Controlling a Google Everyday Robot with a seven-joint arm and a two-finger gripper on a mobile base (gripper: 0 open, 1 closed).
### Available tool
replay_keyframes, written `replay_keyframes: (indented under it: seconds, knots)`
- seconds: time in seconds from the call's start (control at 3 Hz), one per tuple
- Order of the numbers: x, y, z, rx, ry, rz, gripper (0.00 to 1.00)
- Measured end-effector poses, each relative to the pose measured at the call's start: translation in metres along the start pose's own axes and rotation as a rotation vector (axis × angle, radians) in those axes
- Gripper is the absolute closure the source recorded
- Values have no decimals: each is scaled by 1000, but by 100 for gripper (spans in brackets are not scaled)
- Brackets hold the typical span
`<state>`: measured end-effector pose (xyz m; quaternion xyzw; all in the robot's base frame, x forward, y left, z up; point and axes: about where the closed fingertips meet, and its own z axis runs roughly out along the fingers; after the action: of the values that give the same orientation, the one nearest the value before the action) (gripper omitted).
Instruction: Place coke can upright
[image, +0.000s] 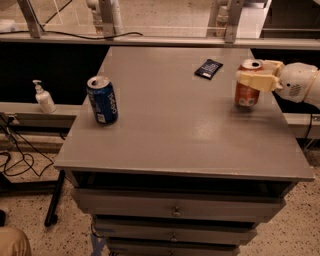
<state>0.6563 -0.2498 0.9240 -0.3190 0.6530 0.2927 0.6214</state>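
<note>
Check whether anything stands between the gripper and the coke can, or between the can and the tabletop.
Nothing visible. The gripper clasps the coke can, upright at the right side of the table; the dark packet lies apart behind it.
</note>
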Motion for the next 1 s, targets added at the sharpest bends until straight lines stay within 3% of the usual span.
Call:
replay_keyframes:
  seconds: [1.0]
  knots:
    - [0, 0, -6, -49, -21, 21, 13]
